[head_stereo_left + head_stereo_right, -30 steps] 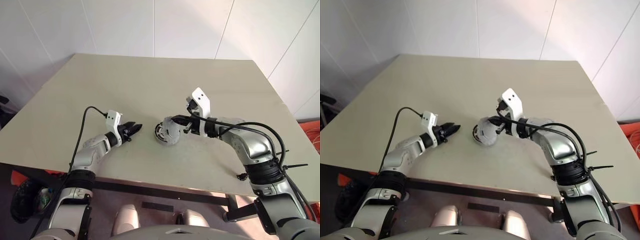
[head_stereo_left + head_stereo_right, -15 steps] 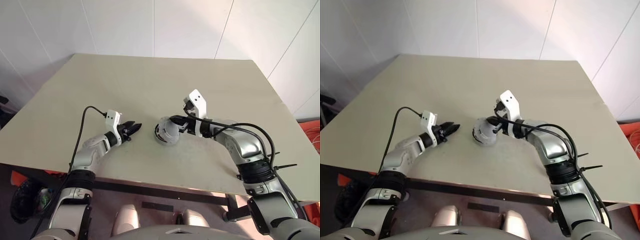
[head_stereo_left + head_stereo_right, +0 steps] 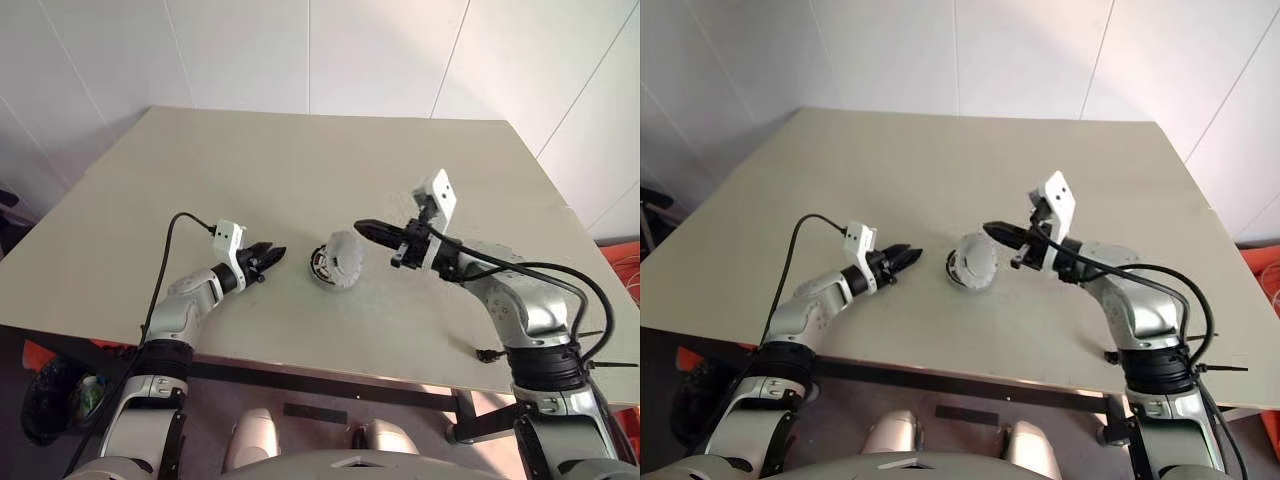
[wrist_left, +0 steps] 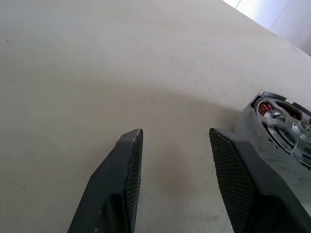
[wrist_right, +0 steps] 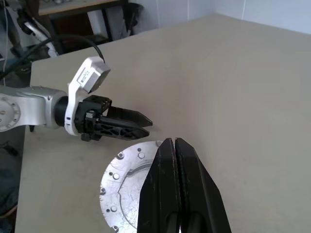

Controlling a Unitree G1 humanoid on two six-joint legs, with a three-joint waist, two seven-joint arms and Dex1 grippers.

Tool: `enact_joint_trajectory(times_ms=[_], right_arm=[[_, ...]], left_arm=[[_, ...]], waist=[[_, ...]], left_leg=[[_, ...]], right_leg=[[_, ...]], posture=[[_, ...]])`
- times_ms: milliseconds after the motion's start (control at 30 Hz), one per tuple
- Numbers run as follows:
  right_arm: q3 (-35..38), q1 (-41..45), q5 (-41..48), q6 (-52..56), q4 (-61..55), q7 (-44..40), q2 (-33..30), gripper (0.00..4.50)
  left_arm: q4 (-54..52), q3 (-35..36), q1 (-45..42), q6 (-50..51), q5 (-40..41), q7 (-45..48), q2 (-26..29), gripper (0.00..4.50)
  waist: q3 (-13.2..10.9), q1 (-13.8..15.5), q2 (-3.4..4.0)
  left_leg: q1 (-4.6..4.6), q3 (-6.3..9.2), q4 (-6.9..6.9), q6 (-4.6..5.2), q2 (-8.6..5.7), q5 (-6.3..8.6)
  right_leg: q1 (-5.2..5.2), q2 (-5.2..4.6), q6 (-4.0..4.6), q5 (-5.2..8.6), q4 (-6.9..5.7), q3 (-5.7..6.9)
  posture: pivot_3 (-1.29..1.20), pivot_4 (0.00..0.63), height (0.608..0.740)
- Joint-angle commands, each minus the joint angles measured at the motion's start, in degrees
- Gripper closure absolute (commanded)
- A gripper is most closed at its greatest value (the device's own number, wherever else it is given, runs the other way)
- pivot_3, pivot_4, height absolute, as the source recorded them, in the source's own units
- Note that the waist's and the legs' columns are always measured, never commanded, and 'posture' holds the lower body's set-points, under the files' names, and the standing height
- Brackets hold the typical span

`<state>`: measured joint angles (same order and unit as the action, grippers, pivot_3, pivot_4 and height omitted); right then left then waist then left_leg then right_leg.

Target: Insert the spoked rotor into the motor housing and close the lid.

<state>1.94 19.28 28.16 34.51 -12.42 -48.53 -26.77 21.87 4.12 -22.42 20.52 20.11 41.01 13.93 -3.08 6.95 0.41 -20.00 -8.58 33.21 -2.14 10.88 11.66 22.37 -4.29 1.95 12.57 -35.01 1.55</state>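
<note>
The motor housing sits at mid-table, its copper windings showing from the side. The pale grey lid lies on top of it, tilted, its pale face up. The spoked rotor is partly hidden. My left gripper rests low just left of the housing, open and empty, its fingers pointing toward it. My right gripper hovers above and just right of the lid, shut on nothing, its fingertips over the lid's edge.
The beige table stretches bare behind the parts. A black cable loops from my left wrist. The table's front edge runs close behind both arms.
My right gripper, which was down at the lid, has lifted and drawn back to the right, still shut. The lid stays on the housing. The left arm has not moved.
</note>
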Motion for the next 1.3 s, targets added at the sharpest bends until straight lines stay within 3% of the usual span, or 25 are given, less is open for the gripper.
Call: enact_joint_trajectory(times_ms=[33,900,1300], right_arm=[[0.9,0.0,2.8,-0.5,-2.1,-0.6,0.4,4.48],[-5.6,3.8,-3.6,-10.0,18.2,1.7,13.1,4.48],[-5.4,4.5,-6.9,-12.8,26.7,2.2,15.0,4.48]], left_arm=[[-1.9,0.1,-1.4,0.1,0.4,0.9,1.0,2.2],[-7.7,-0.1,-0.2,6.4,1.7,3.7,5.4,2.2],[-9.2,-0.9,-0.3,10.1,3.5,6.2,5.4,2.2]], waist=[[0.0,-0.2,0.0],[0.0,-1.5,-0.01],[0.0,-1.5,-0.02]], left_leg=[[0.0,-0.01,-0.01,0.0,0.01,0.0],[-0.05,0.0,-0.04,-0.01,0.0,0.0],[-0.05,0.0,-0.08,0.0,0.0,0.0]], right_leg=[[0.0,0.0,0.0,0.0,0.0,0.0],[0.1,0.0,0.01,0.0,0.04,0.04],[0.1,0.0,0.02,0.0,0.1,0.05]], posture=[[0.0,0.0,0.74],[0.0,0.0,0.74],[0.0,0.0,0.74]])
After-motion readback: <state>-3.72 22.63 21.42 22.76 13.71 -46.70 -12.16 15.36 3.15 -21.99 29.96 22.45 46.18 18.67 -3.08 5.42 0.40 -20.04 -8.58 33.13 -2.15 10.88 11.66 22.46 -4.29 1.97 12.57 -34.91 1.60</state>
